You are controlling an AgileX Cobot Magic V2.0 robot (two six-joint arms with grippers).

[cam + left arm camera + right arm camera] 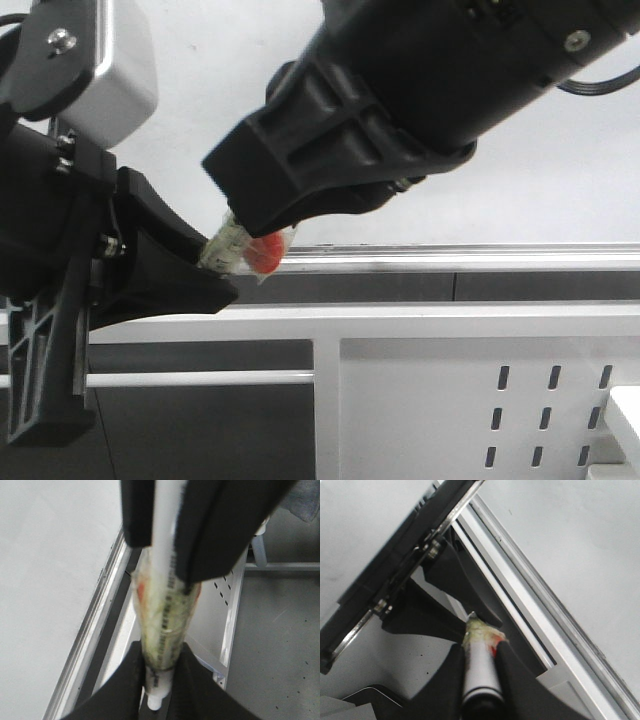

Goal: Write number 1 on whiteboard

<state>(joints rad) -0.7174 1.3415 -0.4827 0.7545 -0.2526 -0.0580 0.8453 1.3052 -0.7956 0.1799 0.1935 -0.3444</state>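
Note:
A marker pen [232, 247], wrapped in yellowish tape with a red patch, spans between both grippers in front of the whiteboard [520, 170]. My left gripper [205, 275] is shut on its lower end. In the left wrist view [159, 680] the pen's white end [155, 700] pokes out between the fingers. My right gripper [250, 215] is shut on the pen's upper part. In the right wrist view [480, 665] the barrel [480, 635] sits between the fingers. No number 1 stroke shows on the board. The silver tray rail [450, 258] runs just behind the pen.
A white perforated metal panel [440, 410] stands below the rail at the right, also in the left wrist view [220, 605]. The whiteboard [570, 540] and its rail [535, 610] fill the right wrist view's far side. A grey floor [280, 645] lies below.

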